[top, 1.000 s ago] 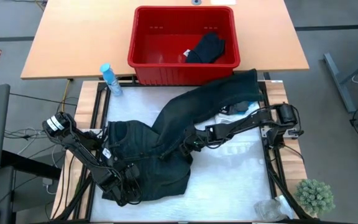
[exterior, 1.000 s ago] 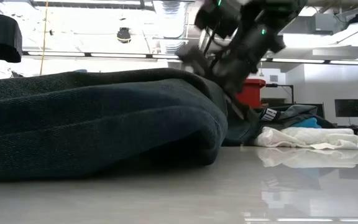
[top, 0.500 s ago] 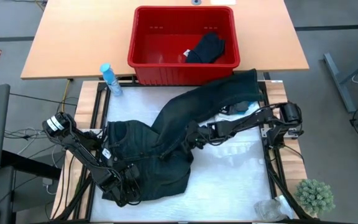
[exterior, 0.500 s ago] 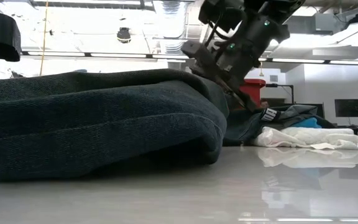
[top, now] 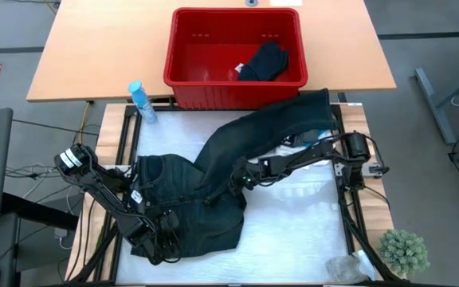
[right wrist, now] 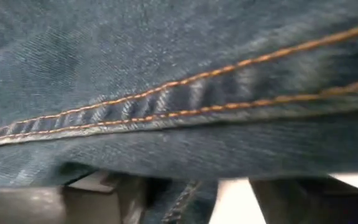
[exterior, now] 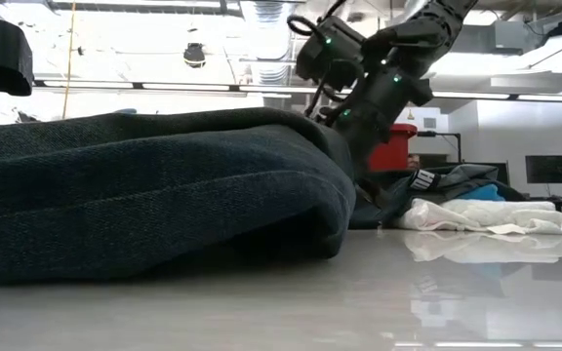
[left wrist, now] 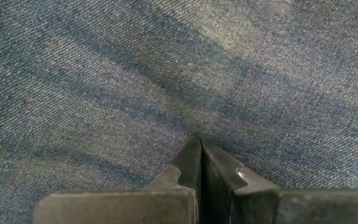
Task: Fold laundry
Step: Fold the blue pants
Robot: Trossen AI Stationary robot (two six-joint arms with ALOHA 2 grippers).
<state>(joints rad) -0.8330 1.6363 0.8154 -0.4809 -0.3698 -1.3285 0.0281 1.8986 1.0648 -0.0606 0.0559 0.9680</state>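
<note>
**Denim mid-fold: one arm pins, the other has let go**

Denim dominates the high view. The dark trousers (top: 213,191) lie bunched at the table's middle, one leg running toward two o'clock and over the far edge near the red basket (top: 183,72), which holds a black garment (top: 264,61). The left gripper (top: 166,237) sits at seven o'clock on the waist end; the right gripper (top: 244,180) rests at the leg's inner edge, near centre. A blue spray bottle (top: 139,101) stands at ten o'clock and a small green plant (top: 403,249) at four o'clock. The white table top (top: 293,231) is bare toward five o'clock.

Low view: the trousers form a thick rounded fold at left, with the right arm above it. At three o'clock lie a white garment (exterior: 486,216) and a teal one (exterior: 483,193) on the glossy top. Behind are ceiling lights and a monitor.

Left wrist view: the fingers (left wrist: 216,171) are pressed together, tips against the denim weave; whether cloth is pinched cannot be told.

Right wrist view: an orange-stitched seam (right wrist: 179,106) fills the view; the fingers stand wide, holding nothing.

To do this step well, judged from here: the left should keep the waist pinned while the right takes a fresh hold on the seam edge, a single layer only, and draws the leg flat before folding.
</note>
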